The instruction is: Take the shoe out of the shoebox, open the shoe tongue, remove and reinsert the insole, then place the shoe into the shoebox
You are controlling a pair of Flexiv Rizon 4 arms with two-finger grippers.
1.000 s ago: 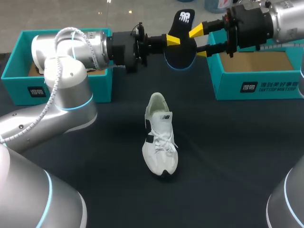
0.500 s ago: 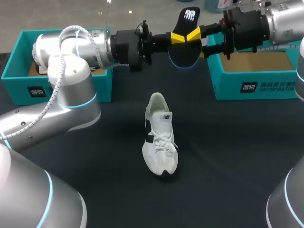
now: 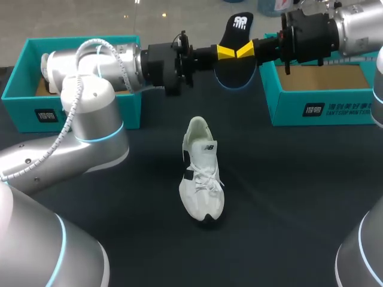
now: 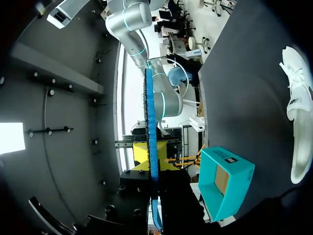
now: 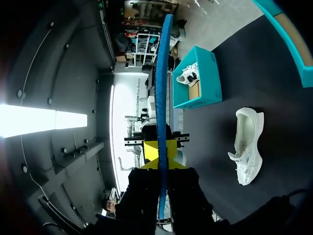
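A black insole [image 3: 237,52] with a blue edge hangs in the air above the table's far side. My left gripper [image 3: 225,52] is shut on it from the left, my right gripper [image 3: 246,49] from the right, their yellow tips nearly meeting. Each wrist view shows the insole edge-on as a blue strip [image 4: 151,142] [image 5: 163,98] clamped between that view's fingers [image 4: 152,164] [image 5: 162,156]. The white shoe [image 3: 201,173] lies on the dark table below, toe toward the front, also seen beside each gripper [image 4: 297,122] [image 5: 247,146].
A teal shoebox [image 3: 72,110] stands at the back left, partly behind my left arm, with another white shoe in it [image 5: 191,74]. A second teal shoebox [image 3: 323,107] [image 4: 226,186] stands open at the back right. Dark tabletop surrounds the shoe.
My right gripper's fingers, open around the insole a second ago, have closed on it. The left gripper carried the insole slightly to the right.
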